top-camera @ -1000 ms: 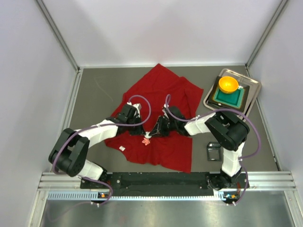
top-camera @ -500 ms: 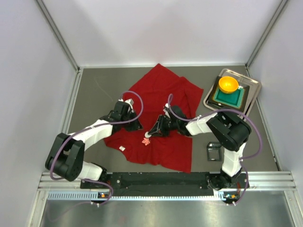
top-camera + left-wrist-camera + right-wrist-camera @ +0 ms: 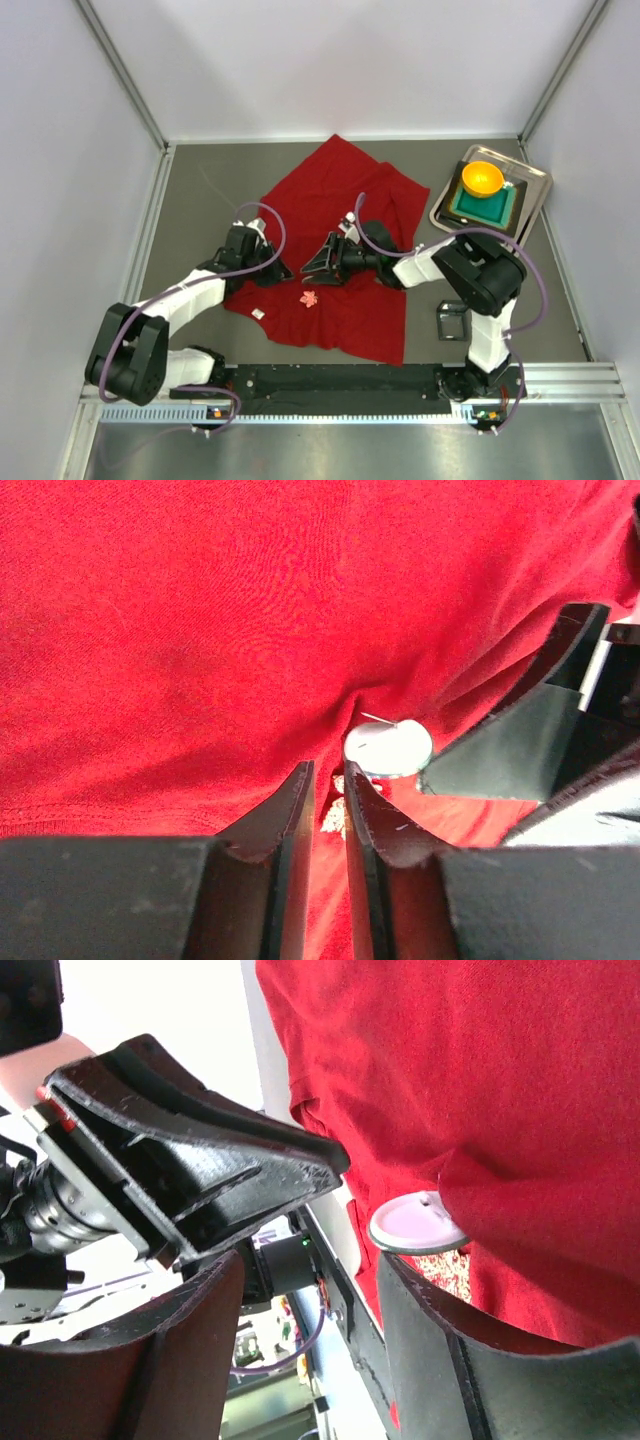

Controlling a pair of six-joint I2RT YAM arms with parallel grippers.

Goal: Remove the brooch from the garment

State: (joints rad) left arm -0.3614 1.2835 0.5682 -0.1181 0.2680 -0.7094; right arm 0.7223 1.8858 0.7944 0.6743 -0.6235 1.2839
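- The left jaws [image 3: 327, 772] stand a narrow slit apart and the right jaws [image 3: 310, 1275] stand wide; neither grasps anything.
- The brooch [image 3: 309, 298] lies on the garment [image 3: 330, 190], ahead of both pairs and outside either gap. A round white disc [image 3: 388, 748], likely its backing, sits just beyond the left tips.
- Closing from here would probably pinch red cloth too, so a pull drags the garment across the tabletop [image 3: 200, 200].
- Both pairs converge on one spot and could collide.

Tray [image 3: 537, 180]: metal, far right on the grey table [image 3: 200, 200].
Green board [image 3: 497, 209]: square, inside the tray.
Orange bowl [image 3: 482, 179]: on the board.
Black frame [image 3: 453, 321]: small, rectangular, on table.
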